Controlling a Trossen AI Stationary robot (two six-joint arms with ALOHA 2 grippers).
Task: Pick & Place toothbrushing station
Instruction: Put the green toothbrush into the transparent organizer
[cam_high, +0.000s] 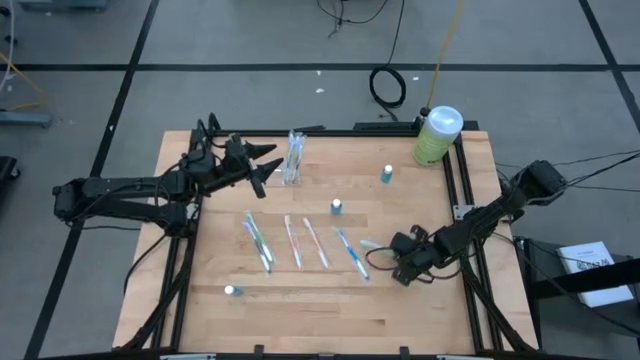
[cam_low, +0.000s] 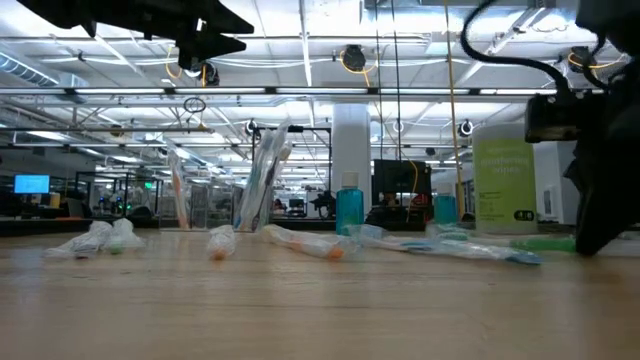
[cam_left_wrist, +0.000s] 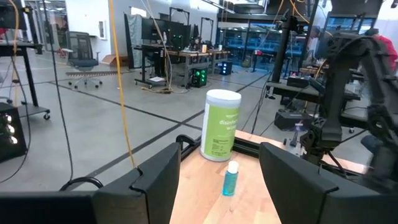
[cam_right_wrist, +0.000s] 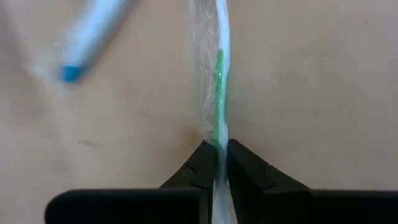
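The toothbrushing station (cam_high: 293, 158) is a clear plastic holder standing at the back of the table, with a few brushes upright in it (cam_low: 265, 180). My left gripper (cam_high: 262, 166) hovers open just left of it, above the table, with nothing between its fingers (cam_left_wrist: 155, 180). My right gripper (cam_high: 393, 262) is low at the front right, shut on a wrapped green toothbrush (cam_right_wrist: 219, 81) that lies on the wood (cam_high: 372, 245). In the low view the right gripper (cam_low: 600, 235) touches down beside that green toothbrush (cam_low: 545, 243).
Several wrapped toothbrushes (cam_high: 293, 242) lie in a row mid-table. Small blue bottles stand at the back right (cam_high: 386, 174), the middle (cam_high: 337, 207) and the front left (cam_high: 232, 290). A large green bottle with a white cap (cam_high: 436, 135) stands at the back right corner.
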